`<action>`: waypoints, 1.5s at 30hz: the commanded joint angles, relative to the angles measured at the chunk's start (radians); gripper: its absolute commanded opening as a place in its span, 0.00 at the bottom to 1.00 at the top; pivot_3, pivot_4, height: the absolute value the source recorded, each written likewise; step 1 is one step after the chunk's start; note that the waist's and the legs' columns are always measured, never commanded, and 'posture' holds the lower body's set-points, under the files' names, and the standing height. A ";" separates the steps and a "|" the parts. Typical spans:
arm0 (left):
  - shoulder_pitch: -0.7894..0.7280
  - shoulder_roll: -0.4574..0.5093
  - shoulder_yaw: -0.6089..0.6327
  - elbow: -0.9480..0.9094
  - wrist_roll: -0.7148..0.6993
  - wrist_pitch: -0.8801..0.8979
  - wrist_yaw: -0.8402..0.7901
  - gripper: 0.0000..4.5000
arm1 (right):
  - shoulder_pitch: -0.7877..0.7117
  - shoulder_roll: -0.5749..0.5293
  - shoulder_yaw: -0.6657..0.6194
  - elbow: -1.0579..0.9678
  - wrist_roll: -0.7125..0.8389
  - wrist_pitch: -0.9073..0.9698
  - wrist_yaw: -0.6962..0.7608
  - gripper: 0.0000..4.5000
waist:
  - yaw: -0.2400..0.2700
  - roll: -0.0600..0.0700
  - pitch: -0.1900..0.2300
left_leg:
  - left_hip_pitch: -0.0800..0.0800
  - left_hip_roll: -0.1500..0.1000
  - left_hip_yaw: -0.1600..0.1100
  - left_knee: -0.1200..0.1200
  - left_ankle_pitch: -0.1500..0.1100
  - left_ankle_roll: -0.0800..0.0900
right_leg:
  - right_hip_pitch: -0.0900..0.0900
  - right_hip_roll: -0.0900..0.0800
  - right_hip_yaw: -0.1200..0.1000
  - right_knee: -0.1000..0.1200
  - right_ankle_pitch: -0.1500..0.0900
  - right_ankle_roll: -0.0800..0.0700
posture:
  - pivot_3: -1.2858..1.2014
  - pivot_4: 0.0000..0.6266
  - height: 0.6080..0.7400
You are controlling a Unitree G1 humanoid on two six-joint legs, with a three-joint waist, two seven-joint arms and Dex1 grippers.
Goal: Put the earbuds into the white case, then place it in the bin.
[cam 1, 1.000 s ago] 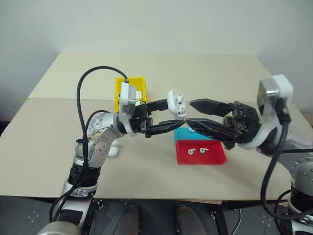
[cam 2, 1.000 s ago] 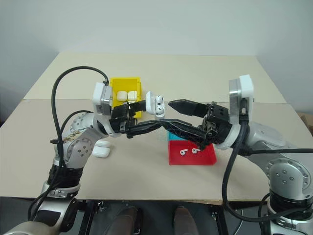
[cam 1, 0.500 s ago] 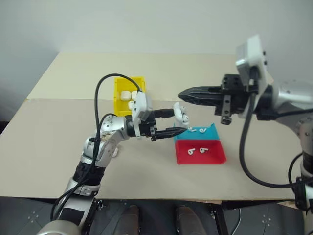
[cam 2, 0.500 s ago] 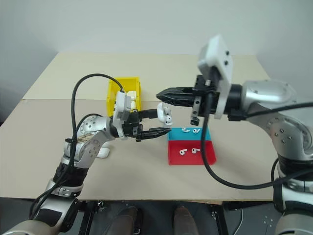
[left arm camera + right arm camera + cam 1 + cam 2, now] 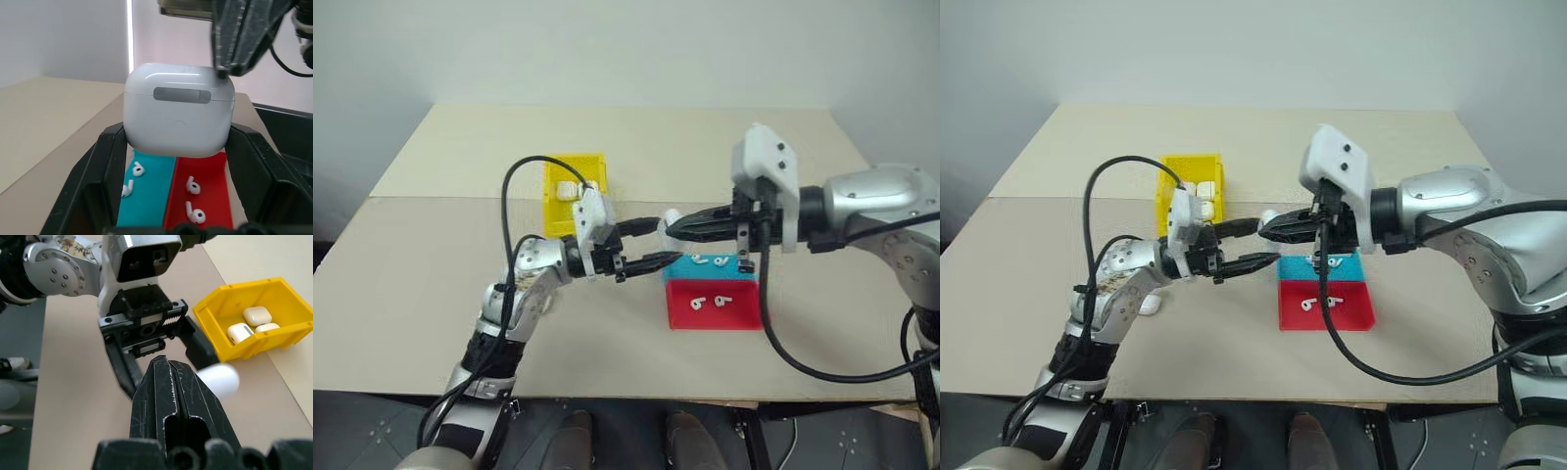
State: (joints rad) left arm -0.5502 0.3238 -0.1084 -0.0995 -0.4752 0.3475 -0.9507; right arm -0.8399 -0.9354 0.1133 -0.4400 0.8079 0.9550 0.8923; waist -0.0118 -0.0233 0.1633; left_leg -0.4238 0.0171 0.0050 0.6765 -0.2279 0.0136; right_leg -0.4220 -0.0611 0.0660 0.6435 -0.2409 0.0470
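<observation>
Beige worktop (image 5: 431,284) carries the bin (image 5: 570,195). Above it, the left tool (image 5: 651,243) is clamped on the white case (image 5: 178,108), steadying it while the right tool (image 5: 680,228), fingers together, presses its lid, apparently closing it.

Both arms are silver-grey metal with round screwed joint housings. Each wrist carries a white boxy camera block, a looping black cable, and a black two-fingered claw: left claw (image 5: 646,243), right claw (image 5: 677,227).
</observation>
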 commanded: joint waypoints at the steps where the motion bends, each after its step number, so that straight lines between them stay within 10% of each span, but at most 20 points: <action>1: 0.011 0.003 0.061 -0.094 -0.043 -0.017 0.032 0.61 | 0.044 0.013 -0.098 -0.013 0.025 -0.004 -0.017 0.00 | 0.000 0.000 0.000 | 0.000 0.000 0.000 0.000 0.000 0.000 | 0.000 0.000 0.000 0.000 0.000 0.000 | 0.52 0.24 1.00; 7: 0.008 -0.016 0.181 -0.117 -0.040 0.014 0.235 0.61 | 0.155 0.126 -0.258 -0.058 0.058 -0.086 -0.100 0.00 | 0.000 0.000 0.000 | 0.000 0.000 0.000 0.000 0.000 0.000 | 0.000 0.000 0.000 0.001 0.000 0.000 | 0.52 0.24 1.00; 15: -0.172 -0.058 0.273 0.156 0.151 -0.011 0.640 0.61 | 0.286 0.239 -0.127 -0.145 -0.169 -0.208 -0.263 0.00 | 0.001 0.000 0.000 | 0.001 -0.001 0.000 0.001 0.000 0.000 | 0.001 -0.001 0.000 0.002 0.001 0.001 | 0.52 0.24 1.00; 27: -0.359 -0.096 0.257 0.604 0.245 -0.152 0.670 0.61 | 0.269 0.322 -0.092 -0.166 -0.220 -0.172 -0.357 0.00 | 0.000 0.000 0.000 | -0.001 -0.002 -0.001 0.000 0.000 0.000 | 0.000 0.000 -0.001 0.003 0.001 0.001 | 0.52 0.24 1.00; 30: -0.367 -0.094 0.253 0.637 0.258 -0.175 0.667 0.90 | 0.280 0.321 -0.100 -0.177 -0.215 -0.168 -0.364 0.00 | 0.000 0.000 0.000 | -0.001 -0.002 -0.001 0.000 0.000 0.000 | 0.000 0.000 -0.001 0.003 0.001 0.001 | 0.52 0.24 1.00; 40: -0.268 -0.038 0.288 0.509 0.250 -0.250 0.630 1.00 | 0.307 0.321 -0.101 -0.185 -0.212 -0.175 -0.357 0.00 | -0.004 0.000 0.000 | 0.000 -0.001 -0.001 -0.001 0.000 0.000 | 0.000 0.000 0.000 0.004 0.001 0.001 | 0.52 0.24 1.00; 45: -0.060 0.108 0.268 0.132 0.078 0.024 0.391 1.00 | 0.359 0.298 -0.073 -0.170 -0.261 -0.223 -0.321 0.00 | -0.009 0.000 0.000 | 0.000 0.000 -0.001 -0.001 0.000 0.000 | 0.000 0.000 0.000 0.005 0.001 0.001 | 0.52 0.24 1.00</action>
State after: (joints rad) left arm -0.6274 0.4016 0.1621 0.1717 -0.3318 0.3030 -0.4840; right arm -0.4860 -0.6242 0.0382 -0.5941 0.5699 0.7731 0.5567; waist -0.0212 -0.0235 0.1631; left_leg -0.4241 0.0168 0.0039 0.6754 -0.2278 0.0133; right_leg -0.4225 -0.0610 0.0656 0.6481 -0.2402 0.0475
